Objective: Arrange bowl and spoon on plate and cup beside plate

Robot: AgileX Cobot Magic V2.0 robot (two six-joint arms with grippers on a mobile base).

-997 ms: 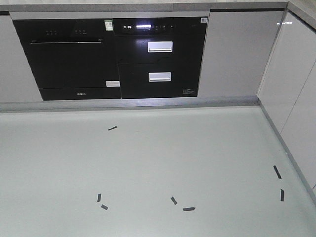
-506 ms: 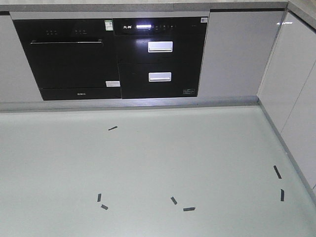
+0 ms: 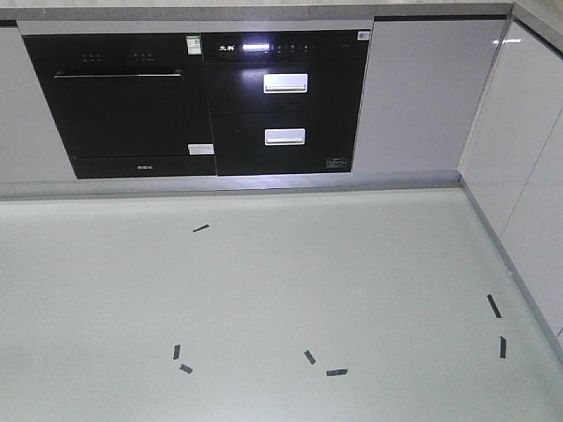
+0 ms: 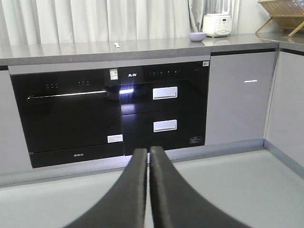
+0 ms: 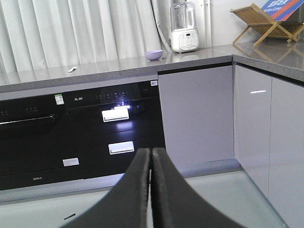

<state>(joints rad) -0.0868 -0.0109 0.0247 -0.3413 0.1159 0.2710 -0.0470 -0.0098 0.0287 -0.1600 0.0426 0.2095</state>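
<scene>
Left claw and right claw both pinched closed, empty, parked pointing fwd, prob. bc robot's well off the bench. Bowl on bench just beside blender; spoon further left, well apart. Plate, cup not in view.

1. A long grey stone counter spans the upper frame.
2. On it: small pale plastic spoon, upper centre; small round lavender bowl beside a white blender, upper right.
3. Wooden slatted rack, top-right corner.
</scene>
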